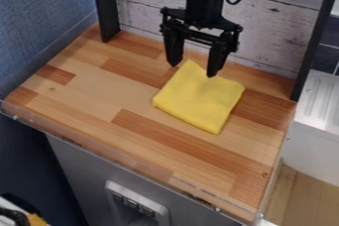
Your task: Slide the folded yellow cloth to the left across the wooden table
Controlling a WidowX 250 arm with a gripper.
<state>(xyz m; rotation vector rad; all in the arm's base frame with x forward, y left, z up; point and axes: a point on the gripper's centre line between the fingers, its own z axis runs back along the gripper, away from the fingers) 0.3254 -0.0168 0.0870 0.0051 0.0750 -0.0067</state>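
The black gripper point(193, 70) hangs down from the top edge over the back of the wooden counter, its two fingers spread wide apart with nothing between them. Just below and in front of it lies a folded yellow cloth point(200, 97), flat on the wood right of the middle. The right fingertip overlaps the cloth's back part in the view, and the left one is over bare wood beside the cloth's back corner. Whether the fingers touch the cloth, I cannot tell.
The wooden counter point(86, 93) has a clear raised strip point(119, 151) along its front edge. Behind stands a whitewashed plank wall point(275, 31) between dark posts point(106, 7). A blue panel point(43, 17) is at the left, and a white ridged unit point(321, 116) at the right.
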